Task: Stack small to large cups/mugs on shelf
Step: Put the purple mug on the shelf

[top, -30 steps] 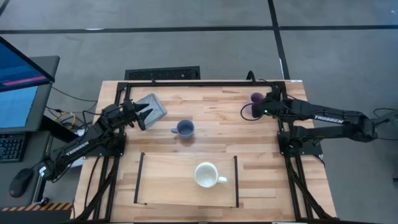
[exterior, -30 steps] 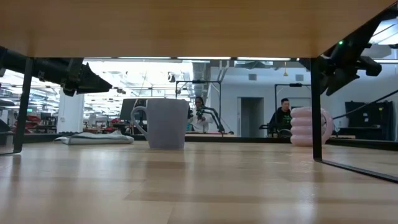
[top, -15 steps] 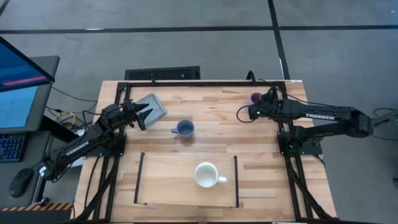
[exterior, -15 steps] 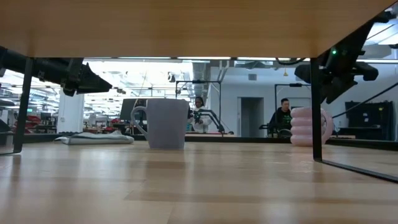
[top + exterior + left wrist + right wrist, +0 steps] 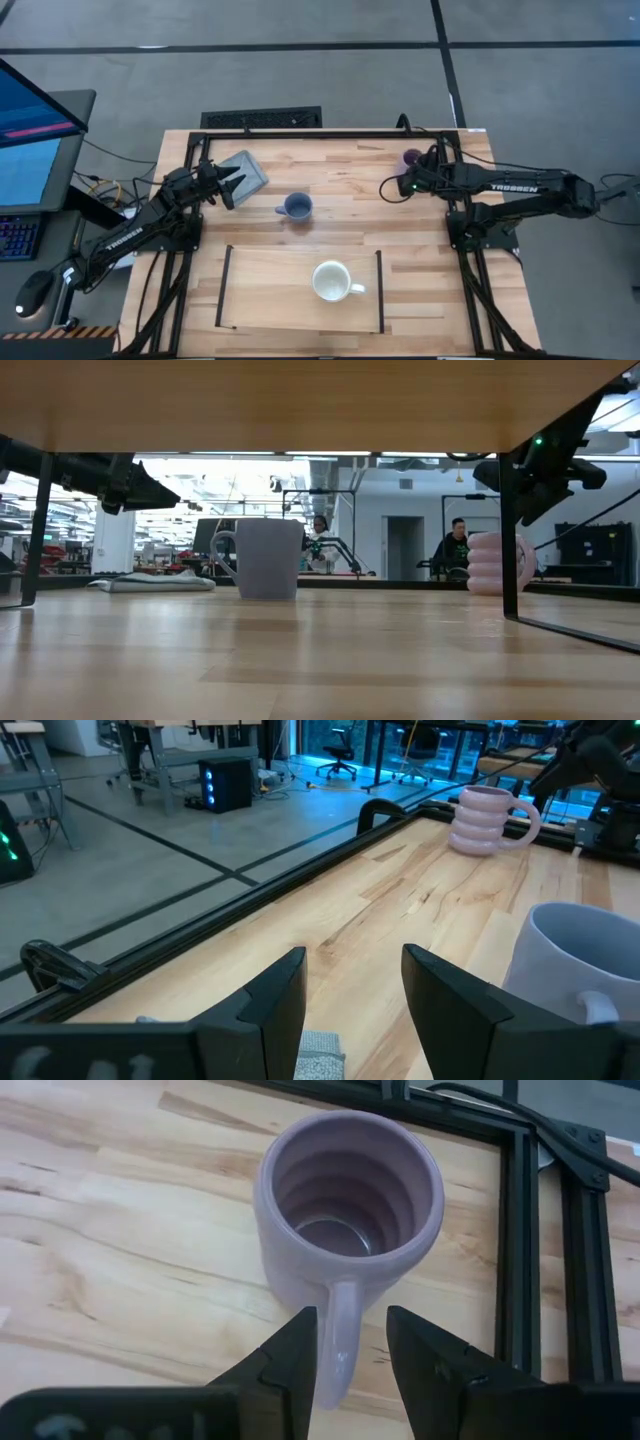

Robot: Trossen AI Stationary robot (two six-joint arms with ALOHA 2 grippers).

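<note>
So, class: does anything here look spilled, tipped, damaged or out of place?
Nothing stands out. The white mug sits upright on the shelf, while the blue mug and lilac mug stand upright and empty on the table.

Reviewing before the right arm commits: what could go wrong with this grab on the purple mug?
1. The right gripper is open with the lilac mug's handle between its fingers; a thin, curved hold could let the mug swing or slip.
2. The mug stands close to the table's black frame at the corner; a push could knock it against the rail.
3. The white mug already sits on the shelf, so stacking order needs care.
</note>
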